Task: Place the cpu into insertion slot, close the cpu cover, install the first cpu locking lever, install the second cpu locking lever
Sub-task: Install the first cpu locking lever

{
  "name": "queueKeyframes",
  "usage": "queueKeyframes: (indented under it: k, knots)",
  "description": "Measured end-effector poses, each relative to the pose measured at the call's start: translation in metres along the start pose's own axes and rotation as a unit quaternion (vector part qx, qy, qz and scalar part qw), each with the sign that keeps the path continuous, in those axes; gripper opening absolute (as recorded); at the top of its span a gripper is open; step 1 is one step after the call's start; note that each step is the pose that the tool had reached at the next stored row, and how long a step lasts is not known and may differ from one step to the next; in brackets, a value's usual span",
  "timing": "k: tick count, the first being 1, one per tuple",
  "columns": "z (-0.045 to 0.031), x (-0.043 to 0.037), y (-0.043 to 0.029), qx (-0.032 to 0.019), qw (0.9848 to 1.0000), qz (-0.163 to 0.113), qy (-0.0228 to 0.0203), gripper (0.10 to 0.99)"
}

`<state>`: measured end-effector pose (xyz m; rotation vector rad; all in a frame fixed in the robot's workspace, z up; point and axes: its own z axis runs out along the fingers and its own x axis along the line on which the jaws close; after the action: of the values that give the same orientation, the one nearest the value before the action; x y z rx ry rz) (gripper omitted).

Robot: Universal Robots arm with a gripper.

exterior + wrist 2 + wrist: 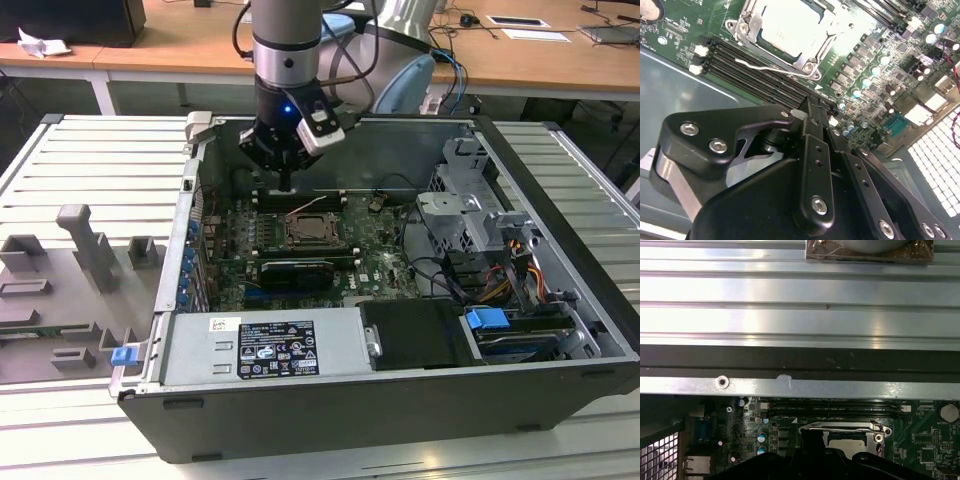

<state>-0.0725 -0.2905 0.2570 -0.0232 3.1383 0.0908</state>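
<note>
The cpu [787,27], a pale square chip, lies in the insertion slot [308,232] on the green board. The silvery cpu cover [807,64] rests flat around it as a frame; both also show in the first wrist view, cpu [847,445] and cover [840,427]. A thin wire locking lever [765,67] juts out from the socket's edge over the black memory slots [755,75]. My gripper [285,184] hangs above those memory slots, just behind the socket, fingers pressed together with nothing between them. Its black fingertips [812,106] point at the board beside the socket.
The open computer case [190,300] lies on a ribbed metal table. A grey power supply [270,345] sits at the case's near side, and a drive cage [470,210] and coloured cables crowd the exterior view's right. Grey fixtures [85,245] stand on the exterior view's left. The case wall [790,385] runs close behind the memory slots.
</note>
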Motion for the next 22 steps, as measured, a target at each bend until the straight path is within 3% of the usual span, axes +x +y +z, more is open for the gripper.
queueKeyframes:
  k: [18, 22]
  knots:
    - [0.0045, -0.0049, -0.0003, -0.0010, 1.0000, 0.000, -0.0003, 0.106]
    - [0.0073, -0.0062, -0.0006, -0.0013, 1.0000, 0.000, -0.0033, 0.106]
